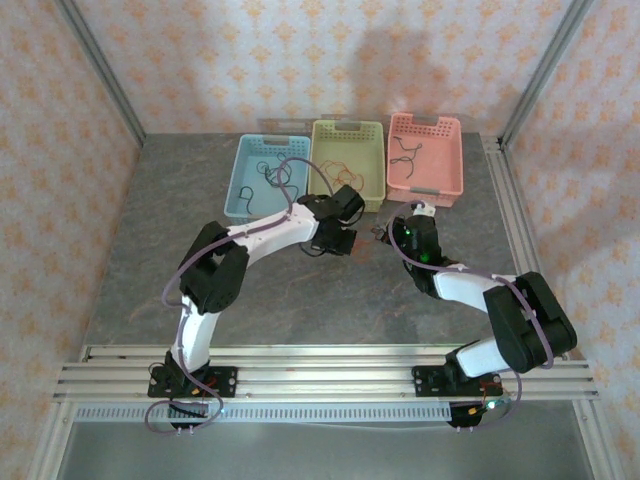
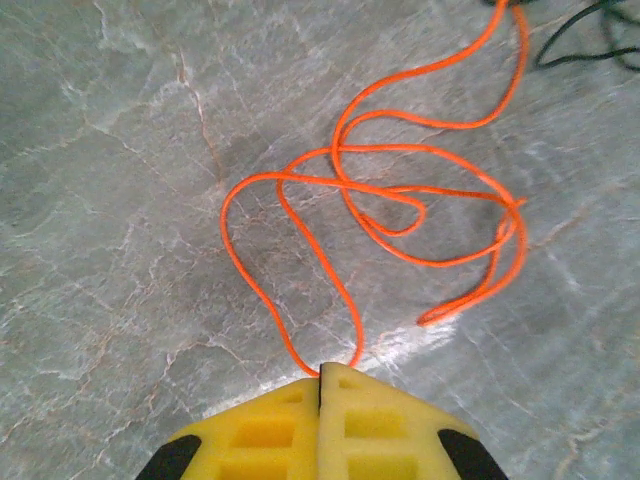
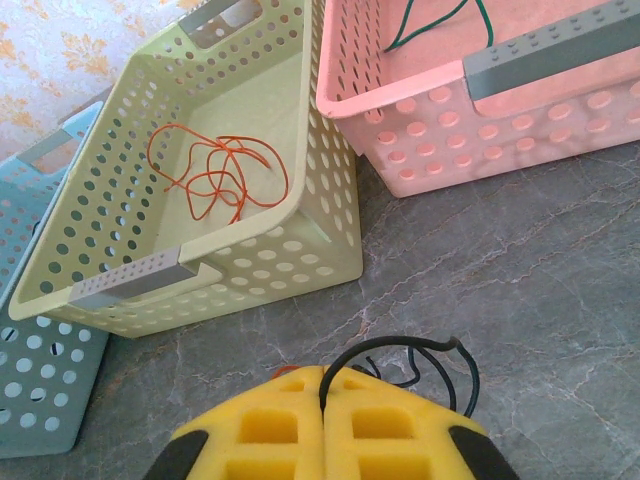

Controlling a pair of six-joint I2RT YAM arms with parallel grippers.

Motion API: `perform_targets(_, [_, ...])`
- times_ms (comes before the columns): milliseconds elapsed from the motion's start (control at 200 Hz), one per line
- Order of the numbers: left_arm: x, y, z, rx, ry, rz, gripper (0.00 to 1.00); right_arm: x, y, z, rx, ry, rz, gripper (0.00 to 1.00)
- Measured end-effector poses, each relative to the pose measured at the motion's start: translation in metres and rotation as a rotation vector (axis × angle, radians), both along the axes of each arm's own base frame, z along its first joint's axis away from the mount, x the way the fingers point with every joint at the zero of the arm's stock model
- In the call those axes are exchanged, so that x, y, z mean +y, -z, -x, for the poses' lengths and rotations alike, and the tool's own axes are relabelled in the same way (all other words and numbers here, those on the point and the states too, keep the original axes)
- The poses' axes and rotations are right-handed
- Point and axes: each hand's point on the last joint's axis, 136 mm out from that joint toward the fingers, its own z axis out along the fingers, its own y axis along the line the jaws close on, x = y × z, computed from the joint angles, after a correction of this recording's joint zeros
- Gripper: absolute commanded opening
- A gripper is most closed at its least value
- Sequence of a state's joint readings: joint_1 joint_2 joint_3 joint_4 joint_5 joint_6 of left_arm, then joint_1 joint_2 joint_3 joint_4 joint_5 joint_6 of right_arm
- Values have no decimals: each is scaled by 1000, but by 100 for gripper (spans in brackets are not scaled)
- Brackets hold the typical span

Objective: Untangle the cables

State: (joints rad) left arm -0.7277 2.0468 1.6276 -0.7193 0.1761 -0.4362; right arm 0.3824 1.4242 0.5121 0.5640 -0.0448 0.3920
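Observation:
An orange cable (image 2: 338, 178) sprawls in loose crossing loops on the grey marbled table. Two of its strands run beneath the yellow fingertips of my left gripper (image 2: 320, 368), which is shut. A dark cable end (image 2: 580, 45) lies at the far right of those loops. My right gripper (image 3: 322, 372) is shut on a black cable (image 3: 391, 340) that arches out of its tips over the table. From above, the left gripper (image 1: 352, 240) and right gripper (image 1: 392, 232) face each other closely in front of the baskets.
Three perforated baskets stand in a row at the back: blue (image 1: 240, 180), green (image 1: 347, 127) and pink (image 1: 425, 120). The green basket (image 3: 330, 250) holds an orange cable (image 3: 215, 170). The pink basket (image 3: 480, 140) holds a dark cable (image 3: 430, 20). Open table lies in front.

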Motion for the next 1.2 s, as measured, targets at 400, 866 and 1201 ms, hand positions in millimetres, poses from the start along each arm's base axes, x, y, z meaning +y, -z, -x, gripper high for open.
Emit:
perform_targets(400, [-9,-11,-12,-37,2,17,53,0,0,0,0,0,0,0])
perform_targets(866, [-15,18,-14,31,18,9,0,1,4,1,12,-6,2,0])
perform_targets(1201, [12,29,3,52,-19,56,0,1,5,1,16,-7,3,0])
